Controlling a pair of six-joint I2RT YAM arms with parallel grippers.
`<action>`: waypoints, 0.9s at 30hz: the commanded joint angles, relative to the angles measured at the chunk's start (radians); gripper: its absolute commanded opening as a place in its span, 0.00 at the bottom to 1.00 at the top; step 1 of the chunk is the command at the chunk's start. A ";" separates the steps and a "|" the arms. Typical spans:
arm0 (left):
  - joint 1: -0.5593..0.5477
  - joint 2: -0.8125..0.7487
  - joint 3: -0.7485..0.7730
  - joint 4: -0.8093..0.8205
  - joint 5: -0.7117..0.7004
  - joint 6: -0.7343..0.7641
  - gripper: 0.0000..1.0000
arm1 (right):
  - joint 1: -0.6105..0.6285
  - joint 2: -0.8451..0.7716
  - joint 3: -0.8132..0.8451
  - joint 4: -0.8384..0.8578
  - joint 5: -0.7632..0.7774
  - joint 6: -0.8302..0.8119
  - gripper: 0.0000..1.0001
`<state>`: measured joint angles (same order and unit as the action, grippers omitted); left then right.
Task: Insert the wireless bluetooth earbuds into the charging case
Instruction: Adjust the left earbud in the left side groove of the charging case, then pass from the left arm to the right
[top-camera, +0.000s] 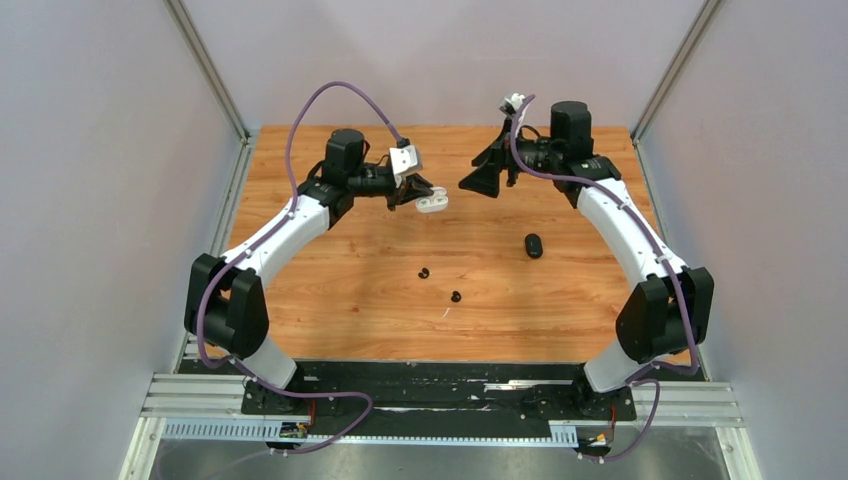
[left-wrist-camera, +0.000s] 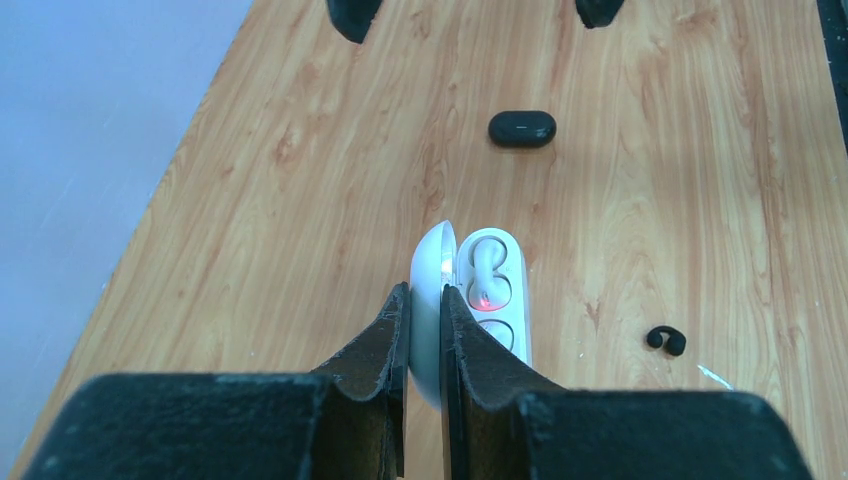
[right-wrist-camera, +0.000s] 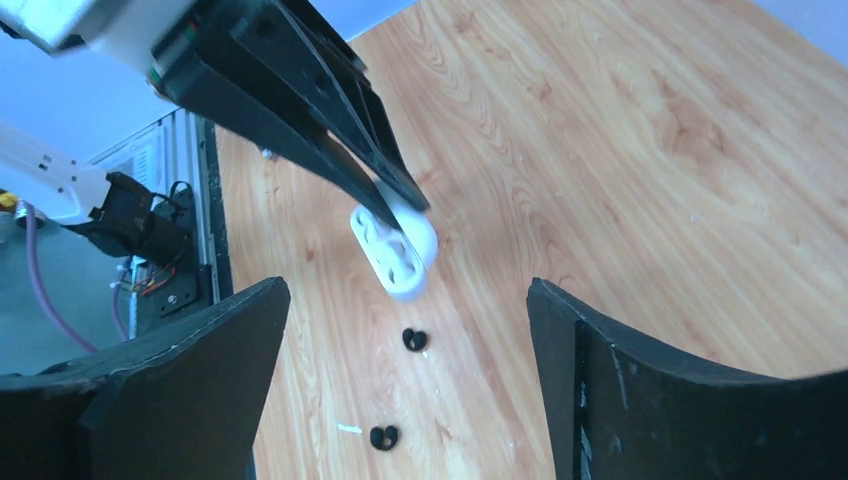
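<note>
Left gripper (left-wrist-camera: 425, 300) clamps the white case (left-wrist-camera: 492, 285) by its open lid; right gripper (top-camera: 481, 180) gapes empty, black earbuds (top-camera: 424, 272) well apart on the table (top-camera: 330, 290).

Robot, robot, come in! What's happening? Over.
Left pincer shut on white case, by lid. Right pincer open, empty. Two black earbuds loose on table. Nothing blocking.
</note>
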<state>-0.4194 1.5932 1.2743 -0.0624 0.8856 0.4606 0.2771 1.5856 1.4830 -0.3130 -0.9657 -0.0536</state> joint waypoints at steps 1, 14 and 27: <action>-0.007 -0.062 0.058 0.080 0.015 -0.023 0.00 | -0.032 0.004 -0.052 0.009 -0.182 -0.022 0.86; -0.007 -0.024 0.159 0.168 0.036 -0.258 0.00 | 0.002 0.130 0.060 0.121 -0.397 -0.018 0.68; -0.007 -0.019 0.142 0.206 0.020 -0.330 0.00 | 0.026 0.152 0.012 0.341 -0.360 0.236 0.42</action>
<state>-0.4191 1.5887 1.3964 0.0727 0.9070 0.1764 0.2970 1.7329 1.4933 -0.0959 -1.3151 0.0788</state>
